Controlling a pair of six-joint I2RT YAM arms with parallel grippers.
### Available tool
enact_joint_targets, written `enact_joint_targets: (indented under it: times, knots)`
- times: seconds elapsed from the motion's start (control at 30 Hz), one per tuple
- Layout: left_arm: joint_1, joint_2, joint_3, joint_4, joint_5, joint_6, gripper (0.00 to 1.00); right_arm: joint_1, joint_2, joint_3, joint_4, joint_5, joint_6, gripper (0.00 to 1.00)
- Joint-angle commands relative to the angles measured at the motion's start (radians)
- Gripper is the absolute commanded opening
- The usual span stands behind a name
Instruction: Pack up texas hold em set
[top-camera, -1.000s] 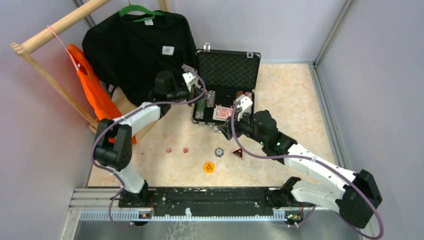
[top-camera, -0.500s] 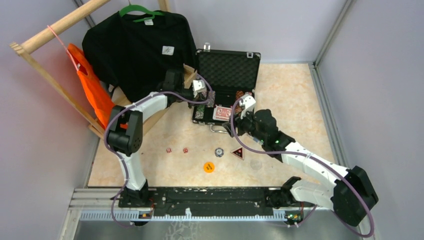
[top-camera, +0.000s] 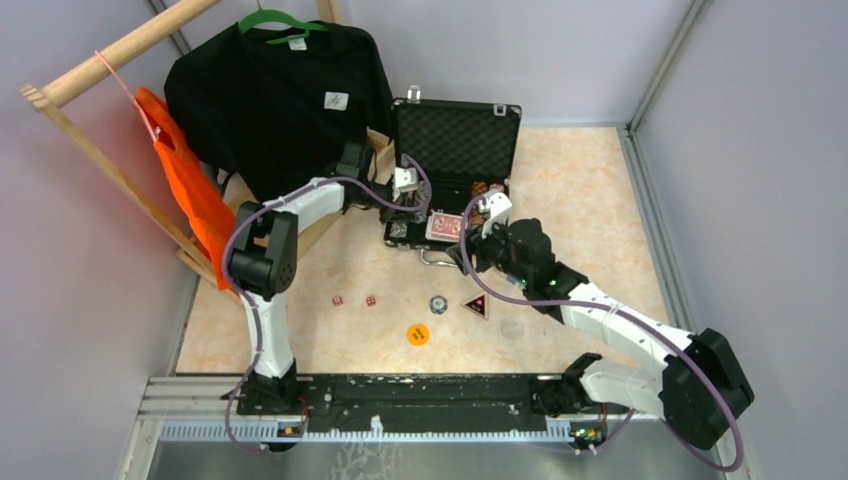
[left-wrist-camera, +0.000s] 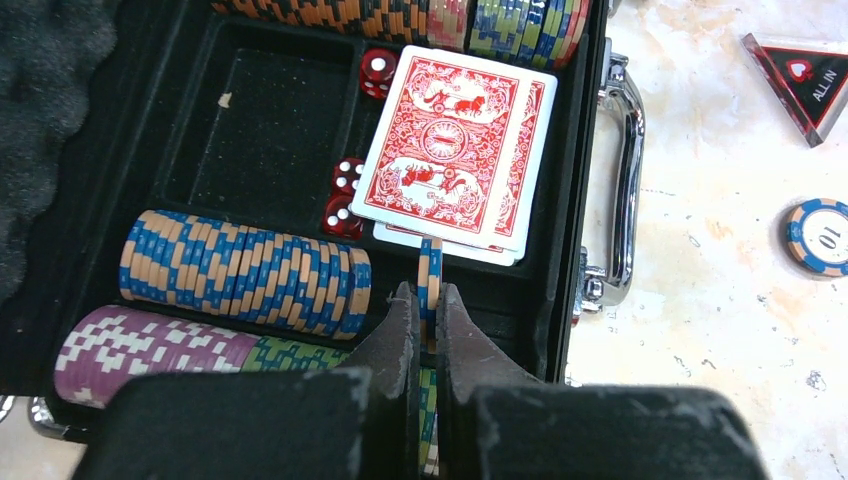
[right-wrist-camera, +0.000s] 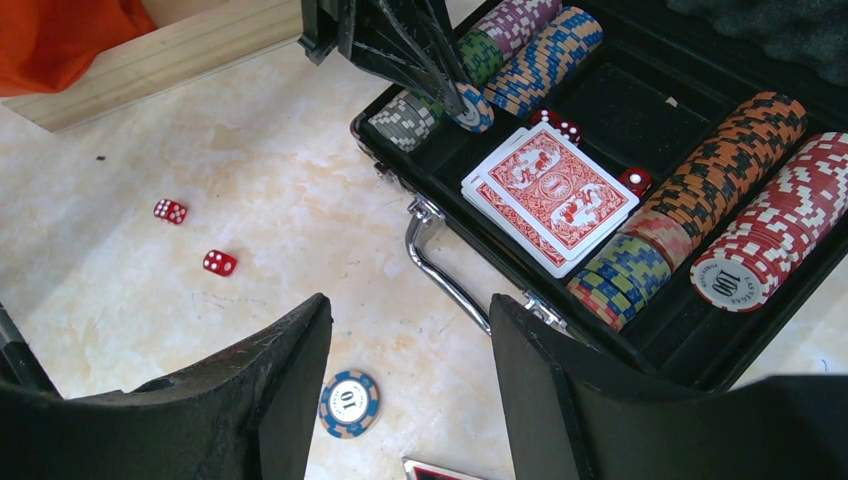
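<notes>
**Left gripper clamped on one chip over open case; right gripper open and empty**

The case (top-camera: 392, 170) lies open at the far middle of the table (top-camera: 590, 190). Its foam-lined lid (top-camera: 455, 140) stands upright and its handle (left-wrist-camera: 626, 190) faces the arms.

The left gripper (left-wrist-camera: 425, 305) is closed on a single blue-and-tan chip (left-wrist-camera: 430, 270). The chip is held on edge between the fingertips, above the tray's front-left area. It sits just beside the end of the blue-and-tan chip row (left-wrist-camera: 245, 272) and close to the near corner of the cards (left-wrist-camera: 450, 150). Whether the chip touches the tray cannot be told.

The right gripper (right-wrist-camera: 410, 315) hangs over the table in front of the handle. Its jaws stand apart with nothing between them.

Inside the tray:
- The red-backed cards lie face down in the centre.
- Three red dice (left-wrist-camera: 348, 176) are beside the cards.
- An orange-and-black chip row (right-wrist-camera: 725, 160) and a red-and-white chip row (right-wrist-camera: 775, 235) lie on the right.

On the table outside the case, near its front:
- Two loose dice (top-camera: 354, 300) lie side by side.
- A loose chip (top-camera: 438, 304) lies just beside the triangular token (top-camera: 476, 307).
- An orange round token (top-camera: 417, 334) lies nearer the arm bases.
</notes>
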Motion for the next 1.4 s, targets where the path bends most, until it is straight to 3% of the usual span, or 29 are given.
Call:
enact_joint_targets:
  times: [0.0, 0.67, 1.37]
  knots:
    - [-0.010, 0.042, 0.069, -0.069, -0.014, 0.040, 0.00, -0.009, -0.003, -0.007, 0.044, -0.003, -0.003, 0.59]
    - [-0.009, 0.238, 0.331, -0.211, -0.105, 0.068, 0.00, -0.016, -0.008, -0.014, 0.034, 0.004, -0.006, 0.59]
    - [-0.009, 0.101, 0.201, -0.185, -0.083, 0.086, 0.00, -0.019, 0.006, -0.023, 0.055, -0.032, 0.012, 0.59]
